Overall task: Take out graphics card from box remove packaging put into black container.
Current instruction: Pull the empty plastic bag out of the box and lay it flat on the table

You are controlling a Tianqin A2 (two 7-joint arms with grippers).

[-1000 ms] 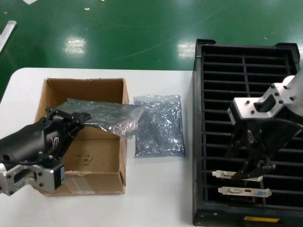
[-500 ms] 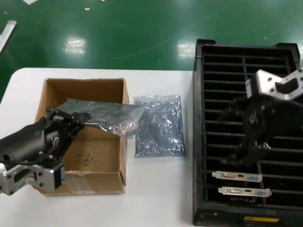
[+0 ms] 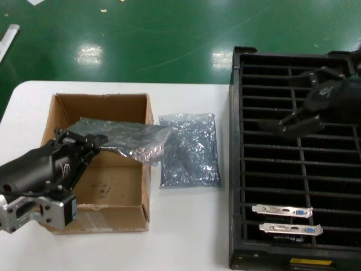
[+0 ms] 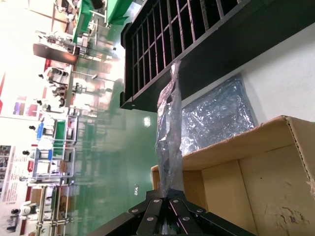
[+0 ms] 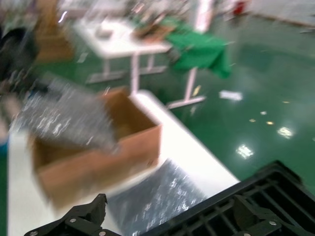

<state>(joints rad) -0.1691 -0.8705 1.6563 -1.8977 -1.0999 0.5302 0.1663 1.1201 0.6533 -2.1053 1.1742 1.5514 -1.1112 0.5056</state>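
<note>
Crinkly grey-blue bag (image 3: 121,138), now empty, is clamped between my left fingers (image 3: 84,142) above the box (image 3: 101,164), ready to be put aside. My right fingers (image 3: 299,121), spread and empty, hover over the black crate (image 3: 293,169); two cards (image 3: 287,220) sit slotted there.

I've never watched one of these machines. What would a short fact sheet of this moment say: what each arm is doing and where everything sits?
left gripper: over the box, shut on an empty bag
empty bag: held at one end, stretching out past the box wall
box: open, on the white table
loose bag: flat on the table, between box and black container
right gripper: open, holding nothing, above the black container
black container: slotted crate with two graphics cards standing in its near rows
</note>
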